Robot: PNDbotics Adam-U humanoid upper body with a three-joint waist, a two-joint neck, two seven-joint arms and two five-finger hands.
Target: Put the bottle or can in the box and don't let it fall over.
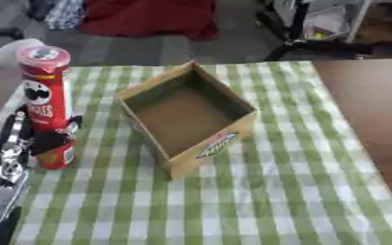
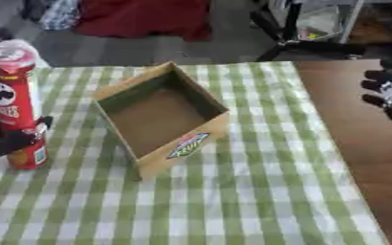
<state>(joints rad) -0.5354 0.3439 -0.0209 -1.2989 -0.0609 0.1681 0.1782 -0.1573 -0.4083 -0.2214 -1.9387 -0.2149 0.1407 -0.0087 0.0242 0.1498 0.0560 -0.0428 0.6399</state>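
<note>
- Here, a tall red Pringles can (image 1: 47, 103) stands upright on the green-and-white checked tablecloth (image 1: 266, 201), near the table's left edge, with its pale plastic lid on top.
- The left hand (image 1: 50, 138) has its dark fingers curled round the lower part of the can, just above the base; the silver-jointed forearm runs down toward the lower left corner.
- The open cardboard box (image 1: 187, 119) sits just to the right of the can, apart from it, turned at an angle so that one corner points toward the robot; a logo shows on its near wall and nothing shows inside it.
- The right hand (image 2: 389, 93) shows at the right edge over the bare brown tabletop (image 2: 358, 143), well apart from the box; its fingers are held out straight and spread.
- Judged by its look, the can is a stiff, light paperboard tube with a smooth, rather slippery skin, tall and narrow, so it tips easily.
- A hold nearer mid-height would probably steady it better than the present low one, which leaves most of the tube above the fingers.
- The box walls are low beside the can, so it would need setting flat on the box floor before release.
</note>
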